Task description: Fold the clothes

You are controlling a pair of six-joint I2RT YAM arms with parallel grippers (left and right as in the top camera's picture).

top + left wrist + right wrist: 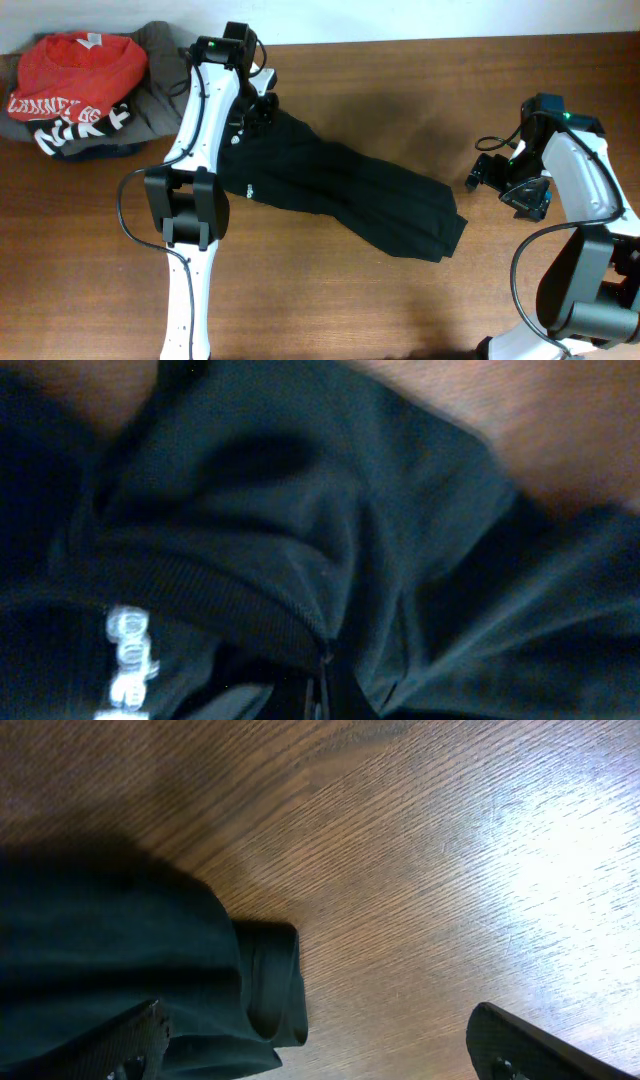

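Your left gripper (258, 108) is clamping its jaws tight on a pinch of the clothes (340, 185). Black fabric is bunching at the jaws beside a ribbed band (200, 595) and a small white logo (128, 660). By my judgement you are securing one end for the fold, so lift slowly, since so thin a pinch may slip.

Your right gripper (315, 1020) is hanging with its jaws wide apart, and the garment's rolled corner is lying on the table, a little to one side of them. Lower over that corner and gather every layer before closing.

Beyond both sets of jaws the garment is stretching slantwise across the table (420, 80), matte, creased and narrow. Behind the left jaws a red shirt (80, 65) and a grey garment (160, 60) are lying heaped.
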